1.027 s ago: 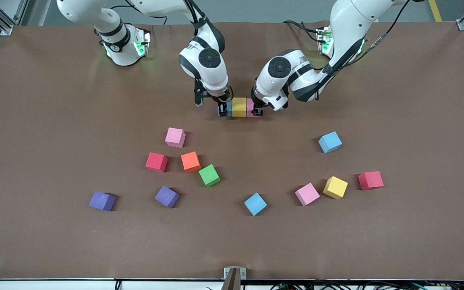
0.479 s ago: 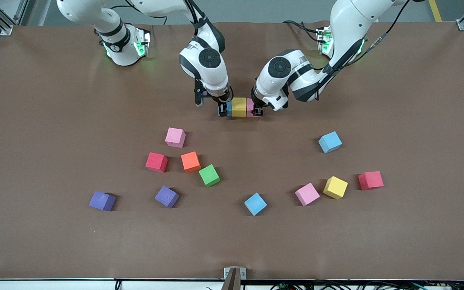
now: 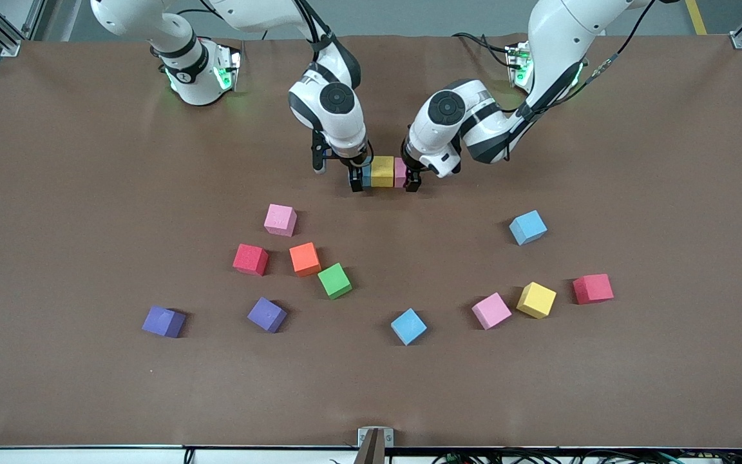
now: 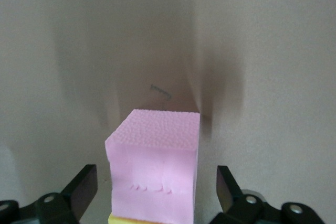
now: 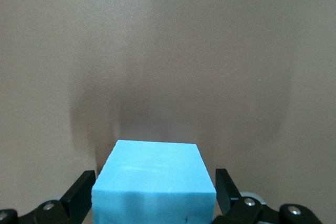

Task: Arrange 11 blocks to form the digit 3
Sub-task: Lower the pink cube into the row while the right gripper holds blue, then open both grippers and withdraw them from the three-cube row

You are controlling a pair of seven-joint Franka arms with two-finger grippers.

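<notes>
We have the first bar of the digit 3 laid as a touching row of foam cubes point(image 3: 382, 171), blue-yellow-pink, both the left claw point(image 4: 156, 187) and right claw point(image 5: 155, 188) released around its ends, with eleven scattered loose cubes point(image 3: 408, 326) left nearer the camera

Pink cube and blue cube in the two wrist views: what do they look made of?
Pink cube: apparently foam, matte; its top is finely pebbled and one side shows small dents. Blue cube: likely the same foam, matte, though smoother, with faint pale scuffs on top and no glare. Neither shows gloss as hard plastic might, but the look alone cannot confirm it.
</notes>
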